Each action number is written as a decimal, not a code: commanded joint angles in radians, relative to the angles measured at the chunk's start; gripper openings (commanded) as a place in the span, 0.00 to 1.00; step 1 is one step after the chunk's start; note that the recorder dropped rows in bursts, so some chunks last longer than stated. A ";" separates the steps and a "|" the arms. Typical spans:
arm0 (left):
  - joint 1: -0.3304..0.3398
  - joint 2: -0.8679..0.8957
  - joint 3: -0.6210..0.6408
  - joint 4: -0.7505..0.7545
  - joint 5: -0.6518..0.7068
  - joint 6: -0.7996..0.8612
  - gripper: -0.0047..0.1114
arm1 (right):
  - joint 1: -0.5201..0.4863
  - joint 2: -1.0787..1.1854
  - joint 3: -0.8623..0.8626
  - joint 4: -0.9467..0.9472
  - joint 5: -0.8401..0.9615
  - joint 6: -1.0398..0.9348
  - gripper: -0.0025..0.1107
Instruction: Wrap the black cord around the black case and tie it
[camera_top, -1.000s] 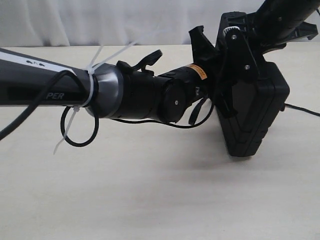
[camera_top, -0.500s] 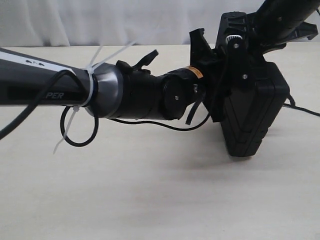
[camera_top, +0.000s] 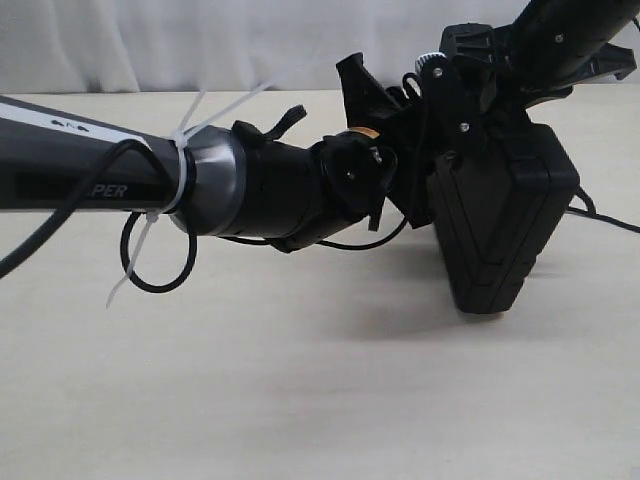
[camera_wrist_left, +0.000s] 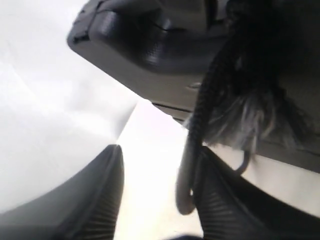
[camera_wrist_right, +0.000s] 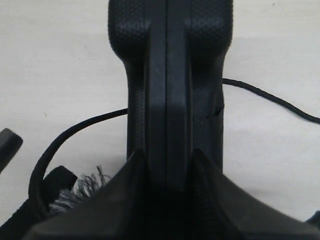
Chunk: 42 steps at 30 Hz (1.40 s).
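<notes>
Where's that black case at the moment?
The black case is on the right of the exterior view, held on edge over the tan table by the right jaws, with the black cord trailing beside it.

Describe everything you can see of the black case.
The flat rectangular matte black plastic case is closed, two pebbled halves meeting at a centre seam, with moulded ribs along its side. It hangs tilted on edge, lower corner by the beige tabletop; contact there is unclear. The right tool clamps both faces. The thin black braided cord passes behind it.
</notes>
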 joint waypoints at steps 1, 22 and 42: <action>-0.003 -0.004 0.001 -0.015 0.091 0.002 0.29 | -0.004 -0.011 -0.015 0.006 -0.036 -0.005 0.06; -0.010 -0.002 -0.039 0.146 0.119 -0.010 0.04 | -0.004 -0.011 -0.015 0.006 -0.036 -0.005 0.06; -0.010 -0.002 -0.039 0.157 0.111 -0.139 0.04 | -0.004 -0.011 -0.015 0.006 -0.036 -0.005 0.06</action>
